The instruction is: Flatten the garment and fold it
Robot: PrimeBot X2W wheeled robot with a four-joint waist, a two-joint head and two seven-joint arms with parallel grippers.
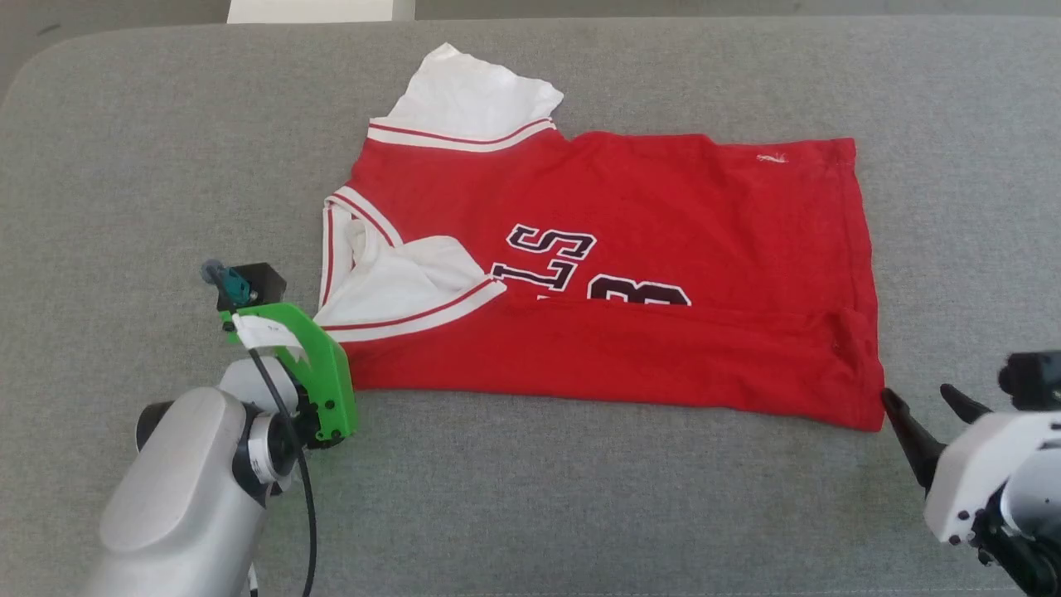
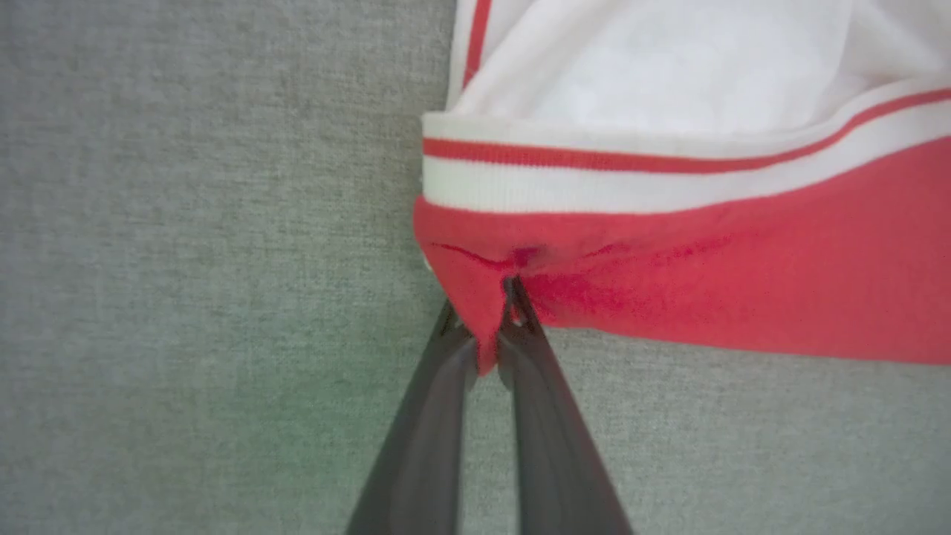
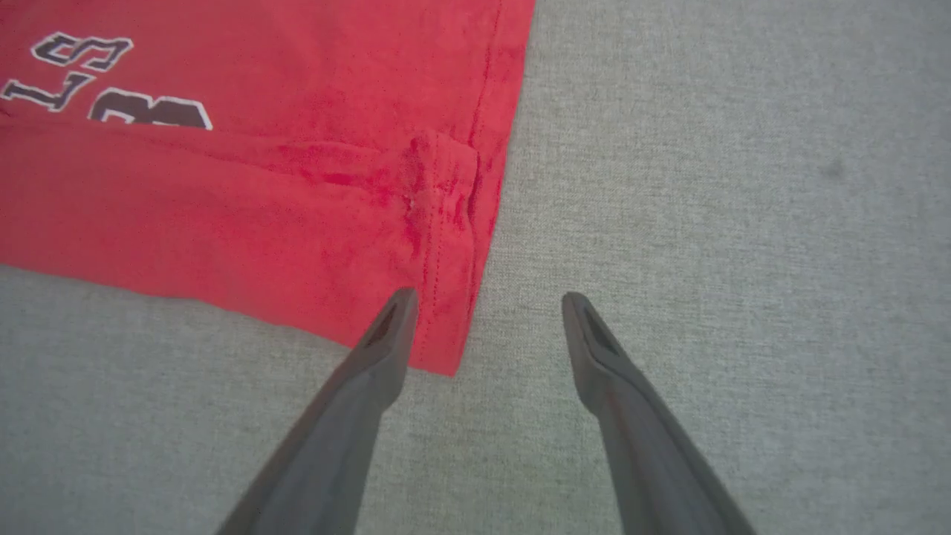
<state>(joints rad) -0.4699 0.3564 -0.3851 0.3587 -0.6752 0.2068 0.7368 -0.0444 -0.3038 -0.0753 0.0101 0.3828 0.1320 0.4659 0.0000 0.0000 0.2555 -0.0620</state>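
The garment (image 1: 663,207) is a red jersey shirt with white sleeves and striped trim. It lies sideways on the grey surface, collar to the left and hem to the right. Its near long edge is folded over part of the dark chest letters. In the left wrist view my left gripper (image 2: 490,297) is shut on the garment's (image 2: 743,282) red near-left corner, just below the striped sleeve trim. In the head view the green wrist mount (image 1: 319,365) hides those fingers. My right gripper (image 1: 918,394) stands open at the garment's (image 3: 223,208) near-right hem corner, its left fingertip (image 3: 397,312) over the fabric edge, gripping nothing.
A grey fabric-covered surface (image 1: 530,497) carries the shirt, with bare room in front and on both sides. Its rounded far-left edge (image 1: 50,66) shows at the top of the head view, and a pale object (image 1: 319,10) lies beyond it.
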